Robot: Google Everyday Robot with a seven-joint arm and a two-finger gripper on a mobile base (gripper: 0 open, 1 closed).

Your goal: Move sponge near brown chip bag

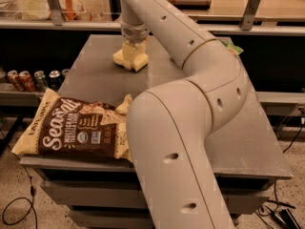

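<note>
The sponge [120, 57] is a small pale yellow block lying on the far part of the grey table [90, 75]. My gripper [134, 57] is down on it from above, covering its middle, so the left and right sides of the sponge show. The brown chip bag [71, 132], cream and dark brown with white "Sea Salt" lettering, lies flat at the table's front left corner, well apart from the sponge. My arm hides the bag's right end.
A green snack bag [232, 47] peeks out behind my arm at the table's far right. Several soda cans [33, 79] stand on a low shelf to the left. A counter with rails [248, 13] runs behind the table. My arm covers the table's middle.
</note>
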